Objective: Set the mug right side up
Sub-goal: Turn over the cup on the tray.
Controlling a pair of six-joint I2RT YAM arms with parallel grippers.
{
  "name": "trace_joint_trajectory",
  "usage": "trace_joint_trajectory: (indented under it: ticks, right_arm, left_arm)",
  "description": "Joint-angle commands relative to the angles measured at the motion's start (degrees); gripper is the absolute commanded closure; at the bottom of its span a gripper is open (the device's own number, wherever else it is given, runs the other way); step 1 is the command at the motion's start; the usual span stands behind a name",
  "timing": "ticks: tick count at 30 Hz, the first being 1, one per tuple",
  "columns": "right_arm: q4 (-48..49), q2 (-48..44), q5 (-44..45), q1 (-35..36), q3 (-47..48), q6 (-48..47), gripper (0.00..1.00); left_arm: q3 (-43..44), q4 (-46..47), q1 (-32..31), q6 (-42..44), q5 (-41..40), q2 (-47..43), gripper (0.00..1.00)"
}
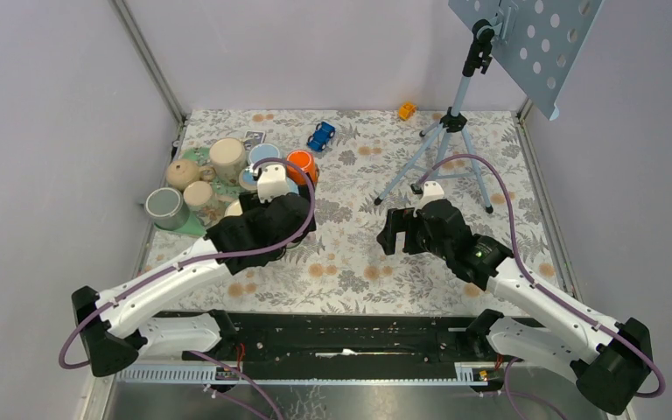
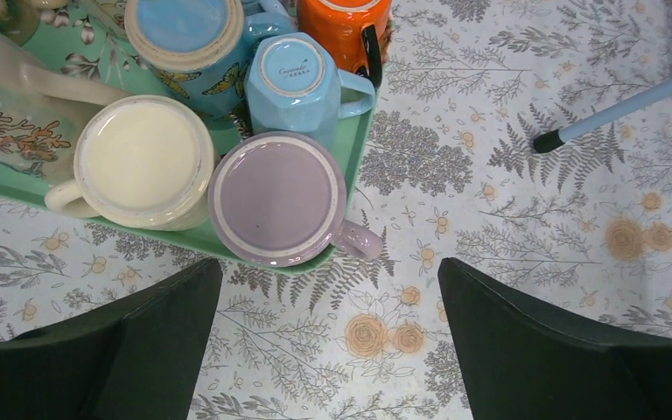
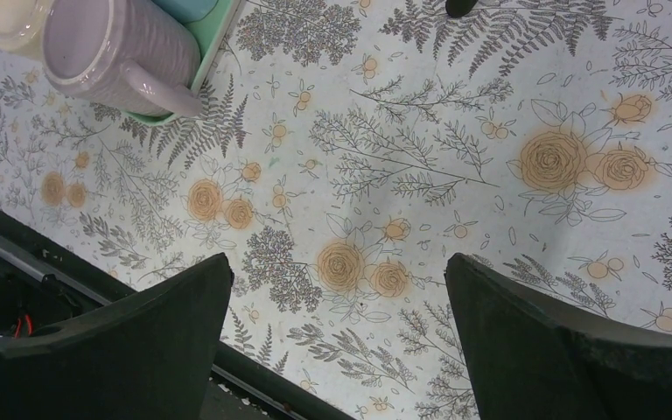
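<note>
Left end effector [image 2: 331, 273] and right end effector [image 3: 337, 264] both gaping wide, empty; inverted lilac mug [image 2: 277, 198] near left.

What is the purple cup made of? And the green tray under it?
The purple mug looks like glazed ceramic: smooth, faintly shiny, with a pale ring around its base. The green tray looks like printed plastic, thin-edged, but I can't be sure.
</note>
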Motion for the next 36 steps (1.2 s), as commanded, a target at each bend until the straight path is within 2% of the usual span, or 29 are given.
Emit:
trace_joint_trajectory:
  ticks: [1,7,20,36]
  right_arm:
    - [1.8,-0.7,2.1,0.5,2.7,-1.1,0.00]
    - [4.3,-0.4,3.1,0.5,2.4,-1.1,0.00]
    - [10.1,8.8,-6.2,1.5,6.3,-3.4,0.00]
    - [14.6,30.8,-12.6,7.1,20.6,-14.5,0.00]
  left_arm:
    - [3.3,-2.4,0.4,-1.0,-1.8,0.1,0.01]
    - [2.4,-2.3,0.6,1.1,-0.7,-3.6,0.01]
    - [-0.3,-0.3,3.1,5.2,6.1,-12.4,0.01]
    - [2.5,-2.0,4.5,6.4,13.5,-17.2,0.01]
